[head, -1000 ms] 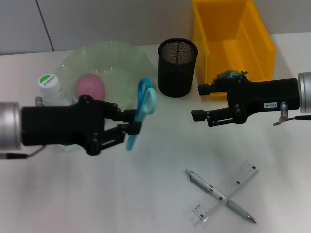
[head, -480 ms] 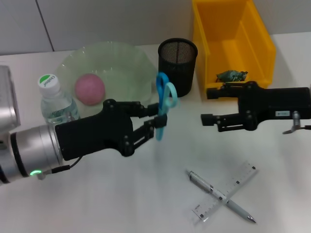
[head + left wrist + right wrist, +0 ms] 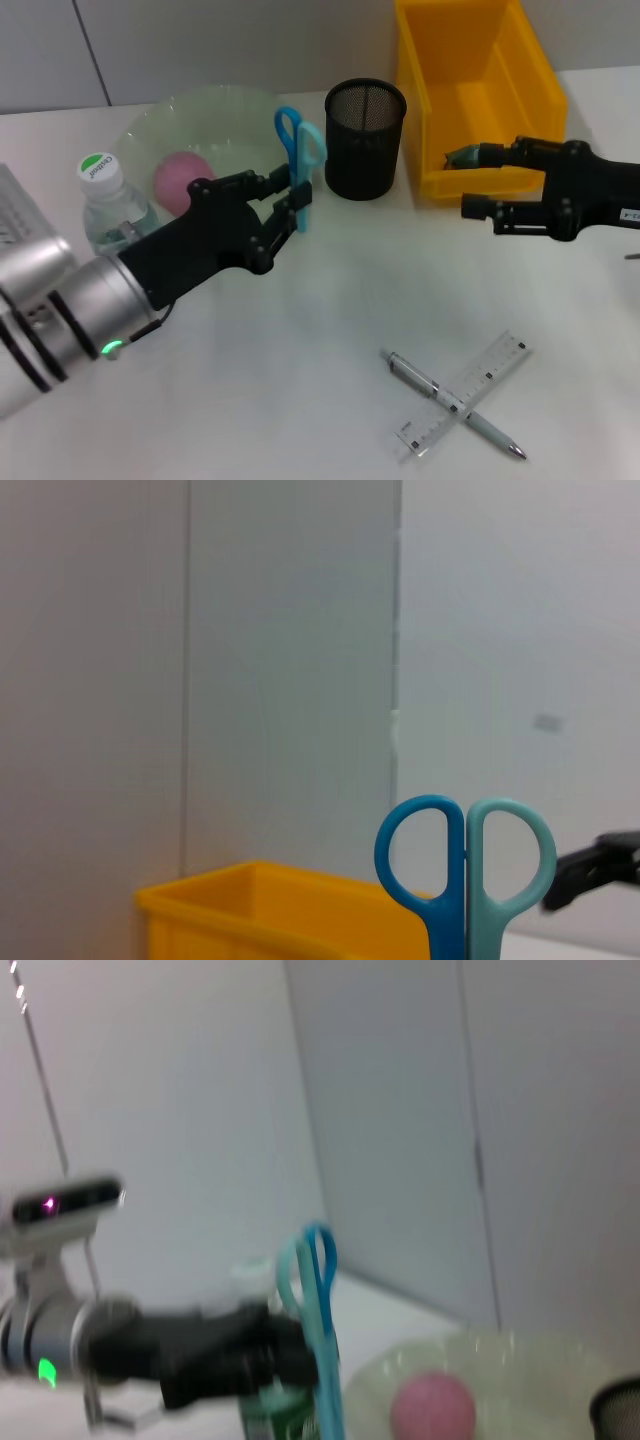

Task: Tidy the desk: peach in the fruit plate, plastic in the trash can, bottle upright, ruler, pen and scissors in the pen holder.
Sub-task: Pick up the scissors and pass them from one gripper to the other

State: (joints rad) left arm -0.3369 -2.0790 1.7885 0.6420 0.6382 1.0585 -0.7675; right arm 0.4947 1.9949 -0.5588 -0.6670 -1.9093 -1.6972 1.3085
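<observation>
Left gripper (image 3: 285, 212), clamped on the blue scissors (image 3: 298, 160) at frame centre-left, holds them upright, long axis vertical, handle loops up, just left of the mesh pen holder (image 3: 365, 139). Centring over the rim before lowering seems wise. Right gripper (image 3: 478, 185) hangs open by the yellow bin (image 3: 478, 95).

My left gripper (image 3: 292, 208) clamps the blue plastic-handled scissors (image 3: 298, 160), handles up, just beside the black mesh pen holder (image 3: 365, 138). My right gripper (image 3: 472, 184) hovers by the yellow plastic bin (image 3: 478, 90); fingers look parted, I think.
</observation>
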